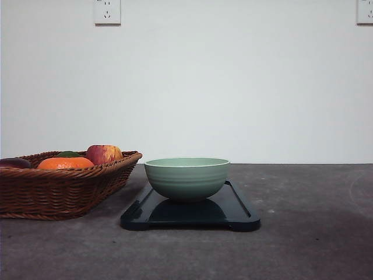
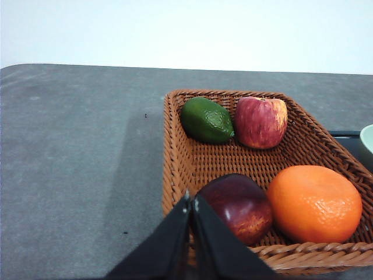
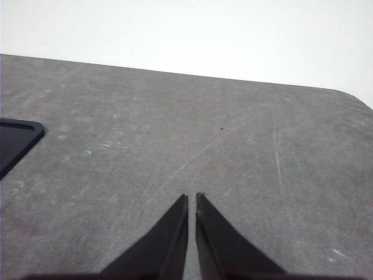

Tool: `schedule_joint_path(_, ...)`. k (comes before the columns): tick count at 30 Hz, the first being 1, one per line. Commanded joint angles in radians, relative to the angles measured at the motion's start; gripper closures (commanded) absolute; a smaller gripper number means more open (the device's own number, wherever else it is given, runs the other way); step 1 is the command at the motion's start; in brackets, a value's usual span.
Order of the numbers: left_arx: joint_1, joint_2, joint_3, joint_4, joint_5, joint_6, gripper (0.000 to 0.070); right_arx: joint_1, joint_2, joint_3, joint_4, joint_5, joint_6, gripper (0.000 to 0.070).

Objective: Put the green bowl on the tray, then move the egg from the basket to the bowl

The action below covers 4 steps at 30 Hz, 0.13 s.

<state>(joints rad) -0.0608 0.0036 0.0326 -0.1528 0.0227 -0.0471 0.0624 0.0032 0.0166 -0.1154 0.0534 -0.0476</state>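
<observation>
The green bowl stands upright on the black tray at the table's middle; a sliver of its rim shows in the left wrist view. The brown wicker basket sits to the tray's left. In it lie a lime, a red apple, an orange and a dark red fruit. The egg is out of view. My left gripper is shut and empty, at the basket's rim beside the dark red fruit. My right gripper is shut and empty over bare table.
The grey table runs right of the tray to a rounded far corner. A tray corner lies off to the right gripper's side. A white wall with two sockets stands behind the table.
</observation>
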Motion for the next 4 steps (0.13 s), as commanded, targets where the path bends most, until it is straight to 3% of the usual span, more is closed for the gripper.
schedule_joint_path(1,0.002,0.0,-0.019,0.013,-0.004,0.005,0.07,-0.001,0.0,-0.005,0.011,0.0,0.011,0.0685)
schedule_joint_path(4,0.002,0.0,-0.019,0.013,-0.004,0.005,0.07,-0.001,0.0,-0.005,0.011,0.0,0.011,0.0685)
